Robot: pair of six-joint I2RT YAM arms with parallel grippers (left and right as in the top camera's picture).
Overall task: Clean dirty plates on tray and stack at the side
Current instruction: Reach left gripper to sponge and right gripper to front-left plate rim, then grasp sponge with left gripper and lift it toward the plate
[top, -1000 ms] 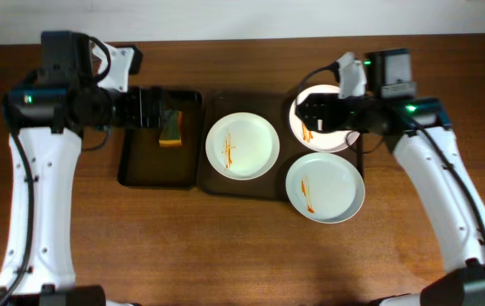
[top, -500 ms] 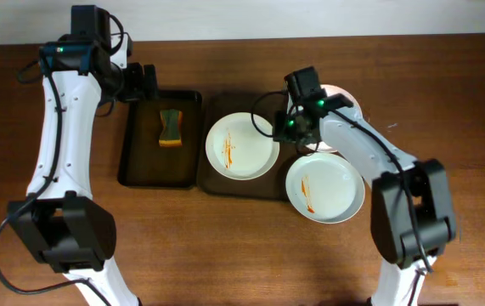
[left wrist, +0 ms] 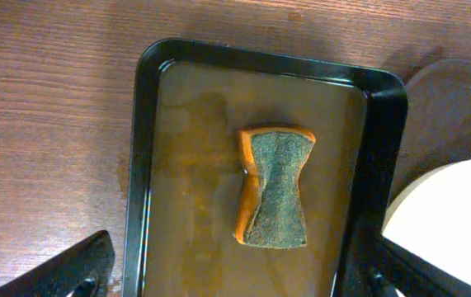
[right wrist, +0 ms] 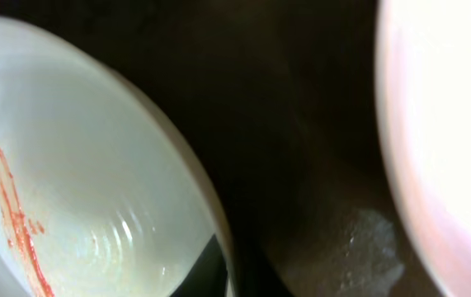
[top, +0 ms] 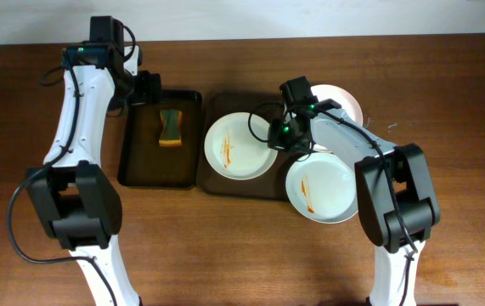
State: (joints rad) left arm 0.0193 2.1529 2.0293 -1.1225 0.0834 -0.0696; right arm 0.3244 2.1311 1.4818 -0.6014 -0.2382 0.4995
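Note:
A white plate (top: 240, 146) smeared with red sauce lies on the left of the dark tray (top: 212, 183). My right gripper (top: 277, 135) is shut on this plate's right rim (right wrist: 214, 223), with one dark finger (right wrist: 204, 271) over its inside. A second stained plate (top: 325, 185) sits at the tray's front right. A third plate (top: 341, 102) lies at the back right, partly hidden by my right arm. My left gripper (top: 149, 87) hangs open over the far end of a black pan (left wrist: 146, 165) that holds an orange and grey sponge (left wrist: 275, 198).
The black pan (top: 132, 166) stands directly left of the tray, their edges nearly touching. Bare wooden table (top: 446, 212) surrounds both. A wet patch (right wrist: 359, 247) shows on the tray between the plates.
My right gripper moved from the back right plate to the left plate's rim and shut on it. My left gripper drew back toward the pan's far end.

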